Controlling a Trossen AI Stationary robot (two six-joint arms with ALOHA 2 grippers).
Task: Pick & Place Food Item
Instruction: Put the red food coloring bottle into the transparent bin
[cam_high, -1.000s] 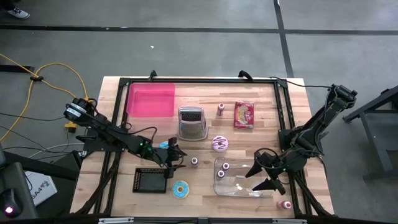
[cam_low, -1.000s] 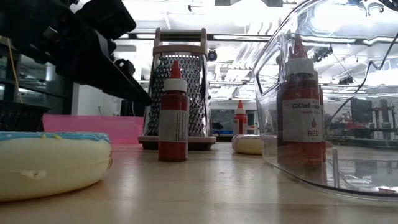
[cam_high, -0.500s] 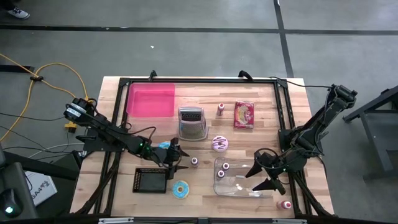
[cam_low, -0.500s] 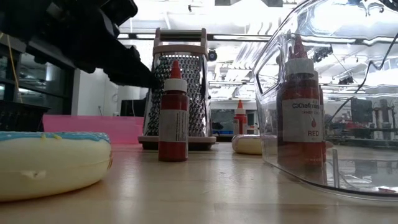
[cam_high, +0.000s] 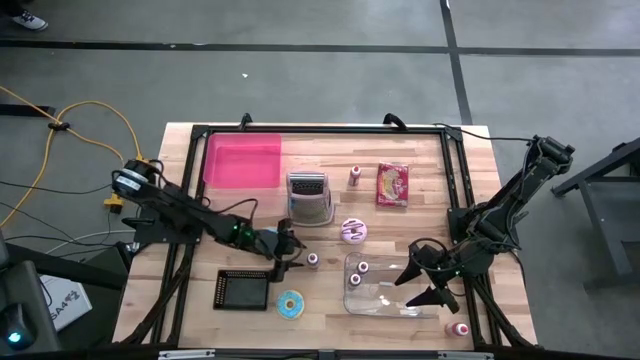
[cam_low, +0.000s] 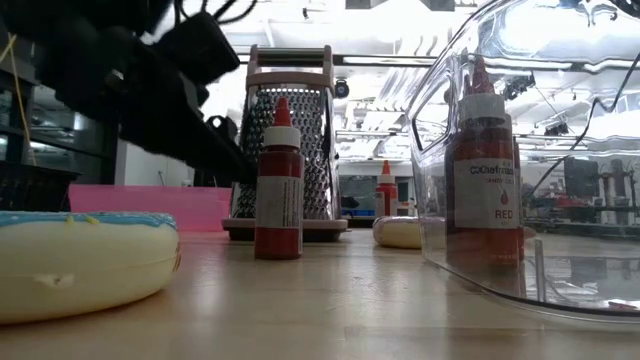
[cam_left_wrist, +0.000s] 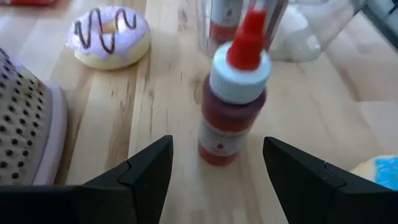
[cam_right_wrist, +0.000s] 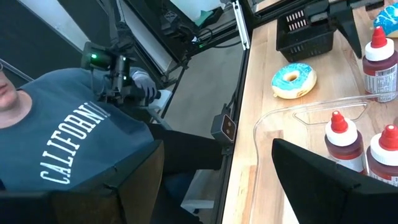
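A small red food-colouring bottle with a white collar stands upright on its base on the wood table. My left gripper is open just to its left. In the left wrist view the bottle stands ahead of the gap, beyond the fingertips of my left gripper, untouched. In the low view the bottle stands in front of the grater, with the dark left gripper beside it. My right gripper waits open over the right end of the clear container.
A metal grater and a purple-iced donut lie beyond the bottle. A blue-iced donut and a black basket sit near the front edge. The clear container holds two bottles. A pink tray and a snack packet lie farther back. A person stands beside the table.
My left gripper has moved a little toward the table's right, closing in on the small red bottle, and has stayed open. The bottle has not moved. The right arm has kept still.
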